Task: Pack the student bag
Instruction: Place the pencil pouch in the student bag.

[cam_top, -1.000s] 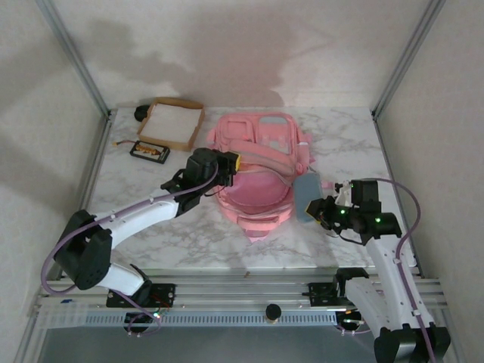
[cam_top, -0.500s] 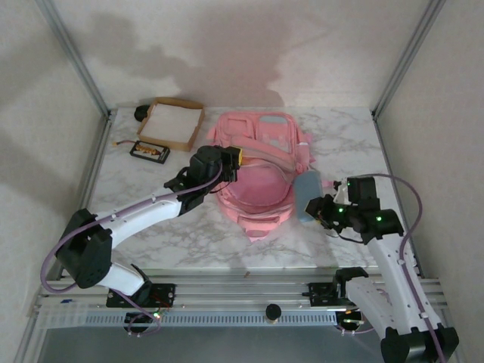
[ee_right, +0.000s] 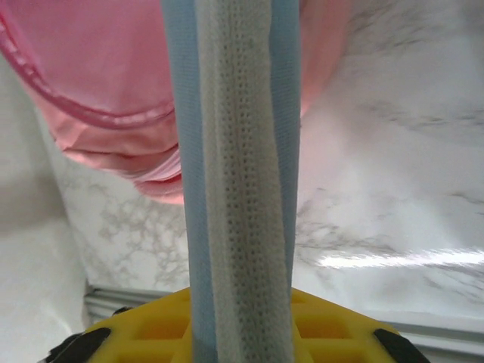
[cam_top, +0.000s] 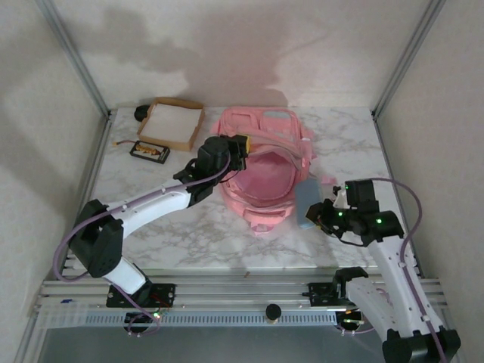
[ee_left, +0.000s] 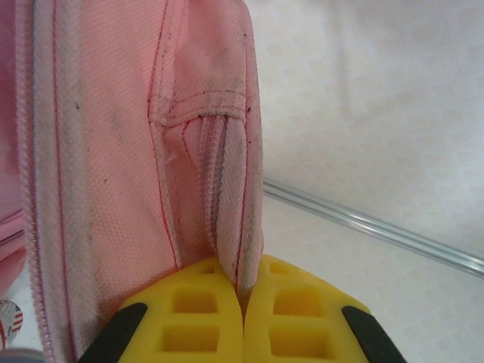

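Observation:
The pink student bag (cam_top: 263,134) lies in the middle of the table with its mouth (cam_top: 268,181) gaping toward the arms. My left gripper (cam_top: 239,154) is shut on the bag's zip-side rim and holds that edge up; in the left wrist view the yellow pads (ee_left: 189,321) of the left gripper (ee_left: 243,291) pinch a fold of pink fabric (ee_left: 219,189). Just right of the bag's mouth, my right gripper (cam_top: 321,215) is shut on a flat pale blue-grey item (cam_top: 308,198). Seen edge-on, that item (ee_right: 238,174) is blue with a white perforated spine and rises from the right gripper (ee_right: 242,321).
A shallow tan cardboard tray (cam_top: 172,123) stands at the back left, with a small dark object (cam_top: 141,113) behind it and a black case (cam_top: 149,151) in front. Metal frame posts and white walls close in the table on both sides.
The left gripper has pulled the bag's rim up and back, so the mouth gapes wider and the bag stands taller. The right gripper and its blue item have barely shifted.

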